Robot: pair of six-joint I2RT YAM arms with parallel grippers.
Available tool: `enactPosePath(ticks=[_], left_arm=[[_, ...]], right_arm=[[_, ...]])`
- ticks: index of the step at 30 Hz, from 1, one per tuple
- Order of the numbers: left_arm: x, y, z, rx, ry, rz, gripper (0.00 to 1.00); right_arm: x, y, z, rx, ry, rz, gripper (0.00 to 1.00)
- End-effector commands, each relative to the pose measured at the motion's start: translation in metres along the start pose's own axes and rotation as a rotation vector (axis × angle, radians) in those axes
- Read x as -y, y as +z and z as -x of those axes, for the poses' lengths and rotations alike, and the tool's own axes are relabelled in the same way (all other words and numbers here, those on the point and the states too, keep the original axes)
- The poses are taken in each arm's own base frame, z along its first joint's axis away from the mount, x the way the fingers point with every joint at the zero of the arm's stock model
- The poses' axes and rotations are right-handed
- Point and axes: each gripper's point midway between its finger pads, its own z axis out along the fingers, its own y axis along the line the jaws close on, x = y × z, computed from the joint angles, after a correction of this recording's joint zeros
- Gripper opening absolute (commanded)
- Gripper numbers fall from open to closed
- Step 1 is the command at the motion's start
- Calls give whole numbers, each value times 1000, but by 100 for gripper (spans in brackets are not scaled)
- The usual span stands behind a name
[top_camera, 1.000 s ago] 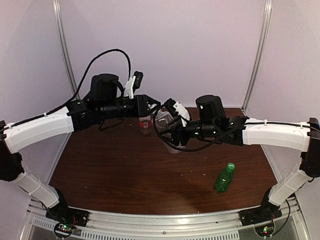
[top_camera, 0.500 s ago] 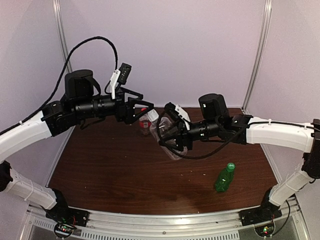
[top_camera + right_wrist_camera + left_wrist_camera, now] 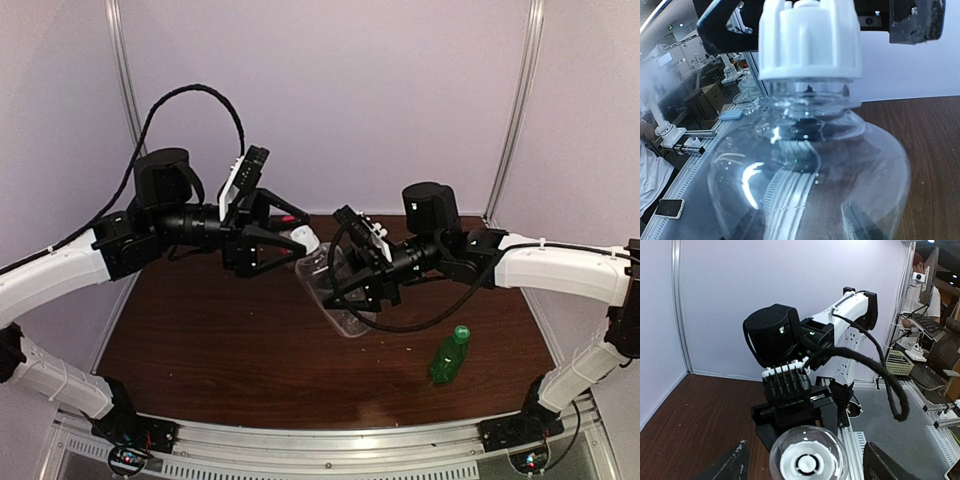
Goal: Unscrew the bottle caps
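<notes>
- While the white nozzle cap (image 3: 305, 243) sits on the neck of the clear bottle (image 3: 335, 290), it lies between the spread fingers of the left gripper (image 3: 300, 235), whose jaws stand wide and grip nothing.
- The right gripper (image 3: 352, 285) is clamped around the bottle's body, holding it tilted above the table (image 3: 200, 330).
- The green cap (image 3: 461, 331) tops a green bottle (image 3: 445, 362) on the table, well apart to the right.

text: none legible | labels: none legible | numbers: none
</notes>
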Motion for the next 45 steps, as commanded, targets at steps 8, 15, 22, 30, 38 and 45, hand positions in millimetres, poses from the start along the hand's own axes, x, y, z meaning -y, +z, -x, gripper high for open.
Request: enactPosePath(ticks=[8,15,22,30,38,45], left_arm=[[7,15,8,63,12,-141,53],[8,16,11,73,4,-156,37],[-8,17,11,83,-69,-64,10],[-87,2,4,148,-393,417,0],[-121,5,-12,134,-488,618,9],[-120,5,-9,150,-440,605,31]], right_arm=[[-9,1,17,50,-22,81,45],[-4,1,13,44,-13,70,44],[25,-3,12,27,12,-113,40],[83,-28,15,22,-12,-508,40],[118,-46,5,5,17,-735,40],[113,-41,0,-16,5,-697,41]])
